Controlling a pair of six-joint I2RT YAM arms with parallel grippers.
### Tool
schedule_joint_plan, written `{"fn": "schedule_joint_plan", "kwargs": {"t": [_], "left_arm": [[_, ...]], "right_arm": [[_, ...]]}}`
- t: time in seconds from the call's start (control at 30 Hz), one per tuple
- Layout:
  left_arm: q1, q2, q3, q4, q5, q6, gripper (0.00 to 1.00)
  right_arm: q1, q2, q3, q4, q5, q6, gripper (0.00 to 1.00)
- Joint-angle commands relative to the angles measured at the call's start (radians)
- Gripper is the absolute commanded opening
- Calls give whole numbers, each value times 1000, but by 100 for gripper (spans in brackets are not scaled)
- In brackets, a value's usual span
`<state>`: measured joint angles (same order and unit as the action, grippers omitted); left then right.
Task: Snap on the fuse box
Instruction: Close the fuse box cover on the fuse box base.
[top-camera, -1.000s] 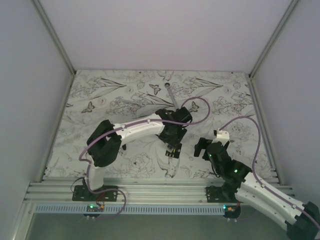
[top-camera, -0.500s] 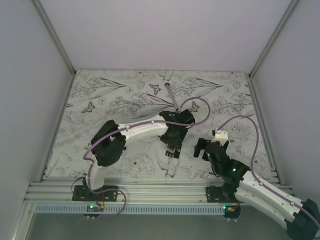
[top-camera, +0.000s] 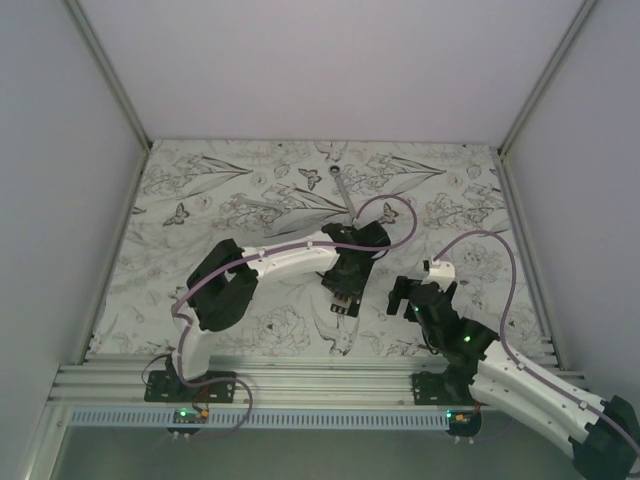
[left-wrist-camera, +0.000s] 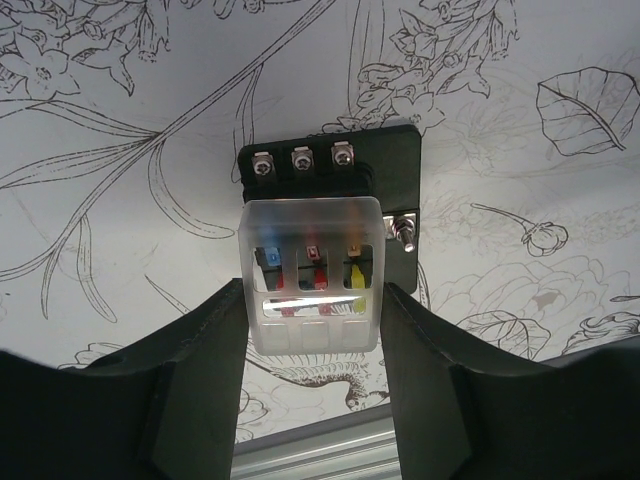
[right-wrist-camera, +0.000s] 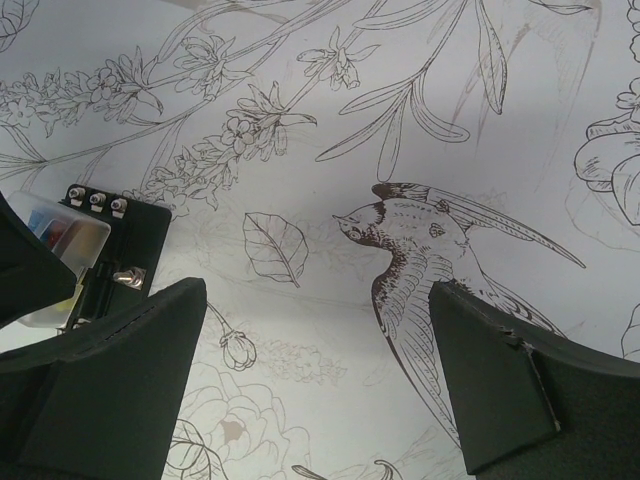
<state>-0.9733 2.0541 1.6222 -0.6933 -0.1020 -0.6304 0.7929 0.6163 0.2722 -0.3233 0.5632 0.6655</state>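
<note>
The fuse box (left-wrist-camera: 330, 165) is a black base with three screws and a pale translucent cover (left-wrist-camera: 312, 240) over red, blue and yellow fuses. My left gripper (left-wrist-camera: 313, 310) is shut on the cover, one finger against each side. The cover's near end overhangs the base. In the top view the box (top-camera: 343, 303) lies at mid-table under the left gripper (top-camera: 346, 288). My right gripper (top-camera: 403, 293) is open and empty, hovering to the right of the box. In the right wrist view (right-wrist-camera: 320, 340) the box (right-wrist-camera: 120, 235) shows at the left edge.
A ring-ended wrench (top-camera: 345, 195) lies on the flower-printed mat (top-camera: 200, 200) behind the left gripper. Grey walls close in both sides and the back. An aluminium rail (top-camera: 300, 385) runs along the near edge by the arm bases.
The left arm's elbow has swung to the right while its gripper stayed over the fuse box. The right arm has hardly moved.
</note>
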Motion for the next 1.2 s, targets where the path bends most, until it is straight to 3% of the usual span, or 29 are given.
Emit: {"fn": "schedule_joint_plan", "kwargs": {"t": [0.0,0.27,0.9,1.0,1.17], "left_arm": [[-2,20,2,-44,17,-37,44],[-2,31,-4,-45,30,-61,48],[-2,-100,-74,-42,48,-68,72],[16,-173,-127,-7,79,-69,70],[88,-282,-252,87,167,-74,58]], "right_arm": [[-7,8,1,33,20,-1,99],[-7,21,2,43,9,-7,99],[-7,92,16,159,-178,-45,98],[-7,139,31,215,-243,-42,93],[-7,244,43,344,-353,-2,77]]}}
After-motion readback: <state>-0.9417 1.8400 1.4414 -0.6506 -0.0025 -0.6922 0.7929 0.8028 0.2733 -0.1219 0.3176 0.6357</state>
